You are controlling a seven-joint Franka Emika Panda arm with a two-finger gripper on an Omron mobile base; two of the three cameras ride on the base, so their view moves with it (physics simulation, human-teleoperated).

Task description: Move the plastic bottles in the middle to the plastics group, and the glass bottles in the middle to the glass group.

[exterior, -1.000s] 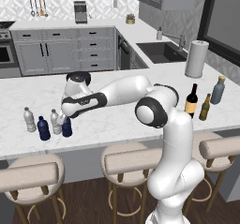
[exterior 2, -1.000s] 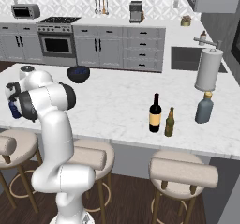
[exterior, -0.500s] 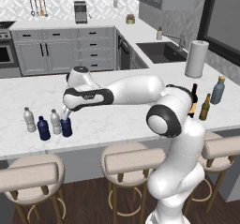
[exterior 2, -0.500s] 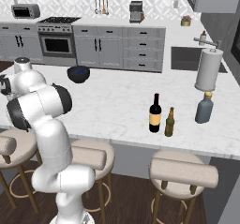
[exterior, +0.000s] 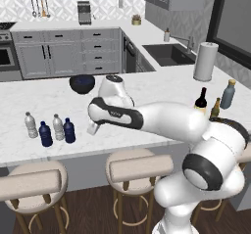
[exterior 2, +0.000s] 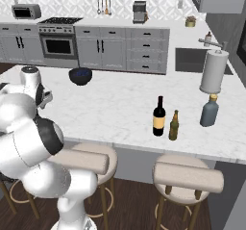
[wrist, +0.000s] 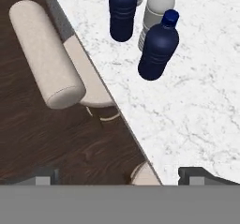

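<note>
Gripper: seen in the hand view with its two dark tips set wide apart at the bottom edge; nothing is held between them; the hand is poised above the front edge of the counter, just right of the small bottles in the left base view
Small bottles: four are stood in a row near the counter's front left; clear ribbed bottle, dark blue bottle, second clear bottle, second dark blue bottle; all are upright and close together; whether neighbours touch cannot be told
Wine bottle: the tall black one with the tan label is stood upright near the counter's right front; also noted in the left base view
Amber bottle: placed just beside the wine bottle; upright
Grey-blue bottle: stood further right, near the paper towel roll
Counter: white marble; a dark bowl is set towards its back left
Stools: padded seats are lined up below the counter front
</note>
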